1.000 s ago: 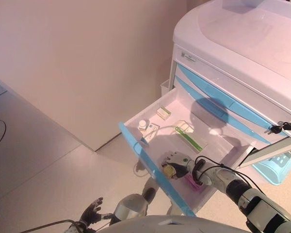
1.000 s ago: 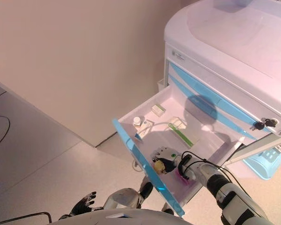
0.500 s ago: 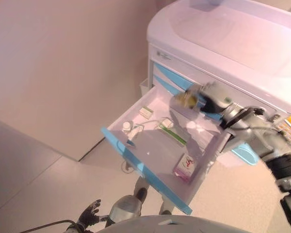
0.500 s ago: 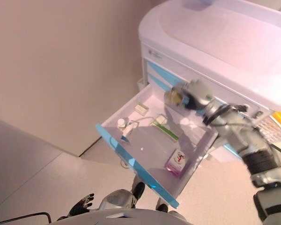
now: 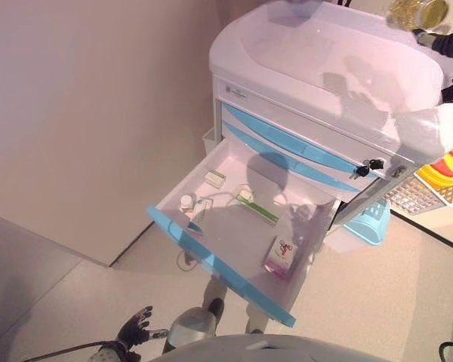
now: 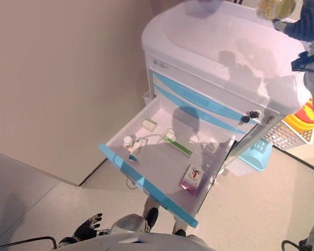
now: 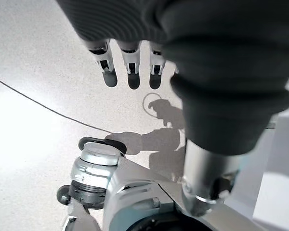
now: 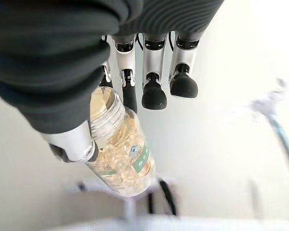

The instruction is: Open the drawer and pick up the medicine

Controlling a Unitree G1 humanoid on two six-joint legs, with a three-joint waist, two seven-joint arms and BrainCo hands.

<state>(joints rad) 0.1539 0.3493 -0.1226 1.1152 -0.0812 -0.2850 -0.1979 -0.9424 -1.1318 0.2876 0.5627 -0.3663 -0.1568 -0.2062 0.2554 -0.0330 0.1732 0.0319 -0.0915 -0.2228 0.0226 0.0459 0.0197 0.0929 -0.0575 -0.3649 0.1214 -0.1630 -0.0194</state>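
Note:
My right hand [image 6: 307, 21] is raised high above the white cart's top [image 5: 325, 60] at the far right, shut on a clear bottle of yellow capsules [image 5: 412, 13]. The right wrist view shows the bottle [image 8: 120, 156] pinched between thumb and fingers [image 8: 153, 91]. A lower drawer [image 5: 219, 265] with its blue front stands pulled out. In it lie a pink box [image 5: 281, 255], a green-and-white box [image 5: 255, 209], a small white bottle [image 5: 186, 201] and a small box [image 5: 214, 179]. My left hand [image 5: 132, 329] hangs low near the floor, fingers [image 7: 130, 67] straight and empty.
The cart has two more blue-fronted drawers [image 5: 287, 151] shut, with a key in a lock [image 5: 370, 164]. A light blue basket [image 5: 368, 220] hangs at the cart's right side. A white wire basket with yellow things [image 5: 438, 173] stands at the right. A beige wall [image 5: 90, 113] is at the left.
My right hand has lifted the capsule bottle out of the drawer and carried it up and to the right, above the cart's top. The camera has shifted. The left hand stays low.

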